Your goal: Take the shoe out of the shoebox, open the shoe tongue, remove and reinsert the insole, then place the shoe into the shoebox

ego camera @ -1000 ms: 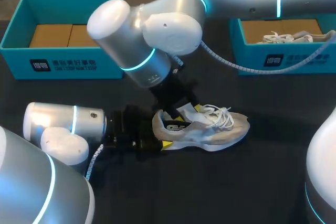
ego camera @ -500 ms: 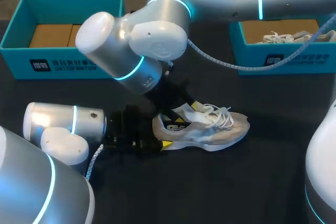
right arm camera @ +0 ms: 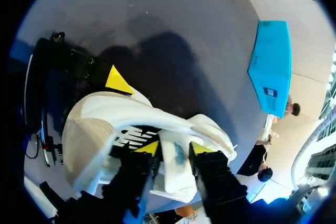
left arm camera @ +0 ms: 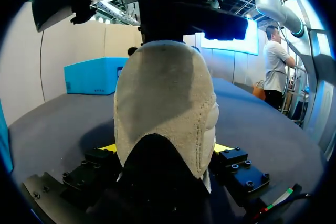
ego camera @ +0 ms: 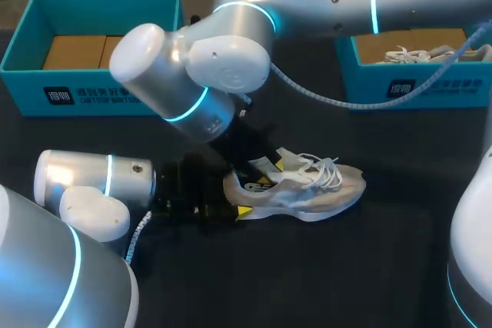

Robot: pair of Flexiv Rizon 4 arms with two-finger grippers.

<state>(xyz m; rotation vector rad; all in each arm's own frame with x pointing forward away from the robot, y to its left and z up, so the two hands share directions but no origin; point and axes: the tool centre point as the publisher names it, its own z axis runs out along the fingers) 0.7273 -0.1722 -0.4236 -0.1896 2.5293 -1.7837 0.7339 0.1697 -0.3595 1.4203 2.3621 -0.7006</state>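
A pale grey shoe [ego camera: 307,193] with white laces lies on its sole on the dark table, toe pointing right. My left gripper [ego camera: 231,203] comes in low from the left and is shut on the heel [left arm camera: 165,108], a yellow tip on each side of it. My right arm reaches in from the upper right, and its gripper [ego camera: 267,164] hangs over the shoe's mouth. In the right wrist view that gripper [right arm camera: 176,150] is shut on the white tongue [right arm camera: 176,163], which stands up between its fingers. The dark insole [right arm camera: 131,136] shows inside the shoe.
A teal shoebox [ego camera: 92,96] with cardboard inside stands at the back left. A second teal shoebox [ego camera: 415,86] at the back right holds another white-laced shoe [ego camera: 430,54]. My right arm's cable hangs in front of that box.
My right arm has swung a little to the left over the shoe and its fingers have drawn together onto the tongue. The shoe and my left arm have stayed put.
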